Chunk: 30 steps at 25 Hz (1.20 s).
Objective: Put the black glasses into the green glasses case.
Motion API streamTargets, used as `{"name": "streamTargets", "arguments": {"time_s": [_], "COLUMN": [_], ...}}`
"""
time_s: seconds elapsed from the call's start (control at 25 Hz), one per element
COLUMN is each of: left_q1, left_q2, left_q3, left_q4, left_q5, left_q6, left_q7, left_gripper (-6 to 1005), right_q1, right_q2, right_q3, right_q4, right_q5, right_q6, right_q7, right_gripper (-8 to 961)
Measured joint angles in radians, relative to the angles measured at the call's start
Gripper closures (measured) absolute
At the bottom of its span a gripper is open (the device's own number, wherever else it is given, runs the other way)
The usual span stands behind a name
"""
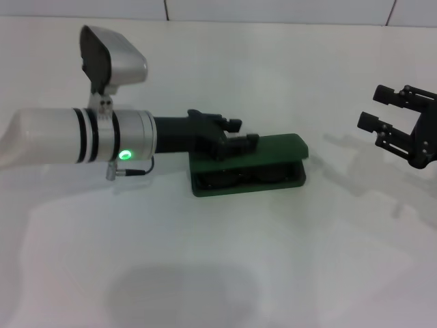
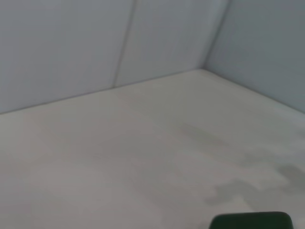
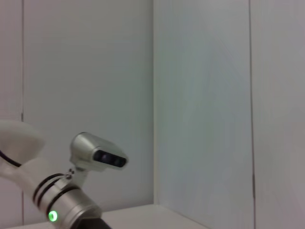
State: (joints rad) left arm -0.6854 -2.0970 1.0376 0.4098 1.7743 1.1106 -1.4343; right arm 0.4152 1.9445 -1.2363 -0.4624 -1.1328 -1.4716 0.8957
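The left gripper (image 1: pixel 235 134) pressed on the half-lowered lid of the green glasses case (image 1: pixel 273 147) at mid-desk (image 1: pixel 225 260); its jaws' state was unclear. Black glasses (image 1: pixel 249 176) lay inside. The right gripper (image 1: pixel 382 109) hovered apart, jaws spread and empty.

A: Table (image 1: pixel 273 260) with a wall (image 1: pixel 273 8) behind it. The case (image 1: pixel 270 179) lies near the table's middle, long side across the view, its lid (image 1: pixel 273 149) tilted up along the far edge, open toward the robot.

B: Glasses?

A: The glasses (image 1: pixel 249 178) lie inside the case, in the lower half, under the raised lid.

B: Arms?

A: The left gripper (image 1: pixel 235 137) reaches in from the left, sits on the lid's left end, touching it. The right gripper (image 1: pixel 379 113) hangs at the far right, well apart from the case, fingers spread.

B: Anything between?

A: Bare table only.
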Motion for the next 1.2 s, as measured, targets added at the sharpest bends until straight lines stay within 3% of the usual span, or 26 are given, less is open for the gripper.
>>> {"name": "streamTargets", "arguments": {"time_s": [0.16,0.4,0.52,0.72,0.84,1.04,1.16,1.2], "left_q1": [0.017,0.032,0.057,0.168,0.235,0.282,0.299,0.303], "left_q2": [-0.002,-0.004,0.002,0.022,0.033,0.051,0.052,0.051], "left_q3": [0.052,0.061,0.059,0.048,0.042,0.036,0.036,0.037], "left_q4": [-0.002,-0.002,0.006,0.103,0.177,0.182,0.181,0.181], "left_q5": [-0.040,-0.073,-0.134,-0.213,-0.234,-0.249,-0.244,-0.242], "left_q6": [-0.001,0.017,0.132,0.489,0.587,0.640,0.642,0.642], "left_q7": [0.062,0.136,0.213,0.416,0.419,0.417,0.424,0.427], "left_gripper": [414,410,408,405,403,399,358,318], "right_q1": [0.001,0.002,0.002,0.005,0.016,0.034,0.049,0.050], "right_q2": [0.008,0.014,0.016,0.021,0.036,0.071,0.076,0.076], "right_q3": [0.000,0.001,-0.008,-0.024,-0.028,-0.045,-0.082,-0.089], "right_q4": [-0.002,-0.003,-0.013,-0.059,-0.069,-0.069,-0.061,-0.060], "right_q5": [0.000,0.000,-0.001,-0.111,-0.147,-0.163,-0.177,-0.178], "right_q6": [0.021,0.022,0.005,-0.096,-0.138,-0.139,-0.123,-0.119], "right_q7": [0.000,0.001,0.000,-0.011,0.010,0.016,0.011,0.010], "right_gripper": [446,438,434,428,424,417,190,179]}}
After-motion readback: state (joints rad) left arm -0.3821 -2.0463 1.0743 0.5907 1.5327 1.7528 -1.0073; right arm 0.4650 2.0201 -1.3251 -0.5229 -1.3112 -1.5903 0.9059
